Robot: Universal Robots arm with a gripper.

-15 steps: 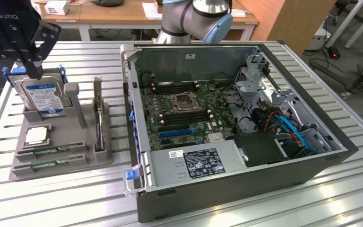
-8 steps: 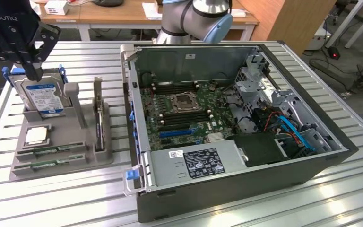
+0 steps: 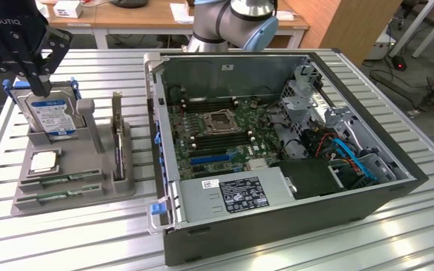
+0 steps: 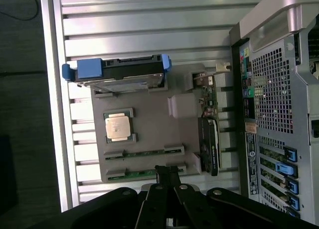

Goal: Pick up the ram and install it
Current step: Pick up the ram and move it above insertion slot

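Observation:
Two ram sticks lie flat in slots at the front of a grey holder [image 3: 89, 195]: one ram stick [image 3: 60, 181] [image 4: 144, 153] and a second one [image 3: 59, 195] [image 4: 135, 173] nearest the holder's edge. Both are thin green boards. My gripper [image 3: 42, 90] [image 4: 167, 171] hangs high above the holder, in front of the upright hard drive [image 3: 51, 116] [image 4: 117, 72] at the exterior view's left. Its black fingers are shut together with nothing between them. It is well apart from the ram.
The holder also carries a CPU [image 3: 43, 162] [image 4: 119, 127] and an upright dark expansion card [image 3: 117, 141] [image 4: 209, 142]. An open computer case [image 3: 277, 141] [image 4: 279, 89] with its motherboard [image 3: 217, 127] exposed sits to the exterior view's right on the slatted metal table [image 3: 66, 237].

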